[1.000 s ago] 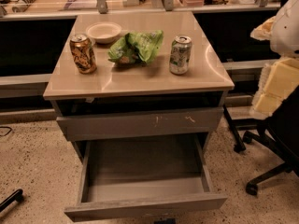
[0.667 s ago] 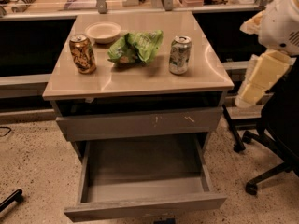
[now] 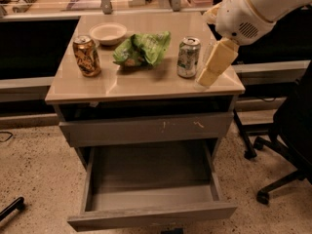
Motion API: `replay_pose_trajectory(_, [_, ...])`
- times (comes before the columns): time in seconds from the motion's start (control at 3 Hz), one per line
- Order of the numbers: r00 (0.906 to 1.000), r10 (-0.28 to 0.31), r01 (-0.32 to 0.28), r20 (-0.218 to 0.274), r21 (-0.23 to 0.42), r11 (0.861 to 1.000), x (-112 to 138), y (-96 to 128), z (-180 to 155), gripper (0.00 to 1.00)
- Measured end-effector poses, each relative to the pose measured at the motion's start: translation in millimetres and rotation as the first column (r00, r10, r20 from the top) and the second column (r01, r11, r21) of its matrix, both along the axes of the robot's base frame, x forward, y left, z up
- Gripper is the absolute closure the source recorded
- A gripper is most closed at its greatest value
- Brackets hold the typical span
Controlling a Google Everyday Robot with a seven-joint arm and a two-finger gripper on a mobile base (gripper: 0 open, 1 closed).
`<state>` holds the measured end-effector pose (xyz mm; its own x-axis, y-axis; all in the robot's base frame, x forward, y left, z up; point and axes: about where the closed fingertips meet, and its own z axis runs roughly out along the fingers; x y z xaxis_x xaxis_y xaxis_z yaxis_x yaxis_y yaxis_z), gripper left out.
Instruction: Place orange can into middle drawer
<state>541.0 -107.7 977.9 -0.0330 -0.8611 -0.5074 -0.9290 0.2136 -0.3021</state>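
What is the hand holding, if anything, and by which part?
Nothing. The hand hangs right of the green-and-white can; the orange can stands alone at the left of the cabinet top.

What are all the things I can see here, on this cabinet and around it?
orange-copper drinks can: one, orange with dark markings, upright at the left of the cabinet top
shallow round bowl: one, cream, behind that can
crumpled plastic bag: one, green, middle of the top
green-and-white silver can: one, upright, right of the bag
cabinet top: one, beige
scratched drawer front: one, grey, shut, under the top
open grey drawer: one, pulled out, below the shut one
office chair: one, black, on the floor at right
robot arm: one, white, upper right
gripper: one, pale yellow, over the top's right edge, beside the silver can
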Motion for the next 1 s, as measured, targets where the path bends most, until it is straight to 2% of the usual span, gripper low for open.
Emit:
replay_pose_trajectory(0.33, [0.9936,0.105,-0.107,0.04,0.042,0.993,26.8,59.8,-11.0,0.0])
replay_pose_trajectory(0.67, [0.9936,0.105,-0.107,0.04,0.043,0.993,26.8,59.8,-11.0,0.0])
replay_pose_trajectory(1.0, [0.9928,0.101,-0.105,0.065,0.06,0.993,33.0,64.6,-14.2,0.0])
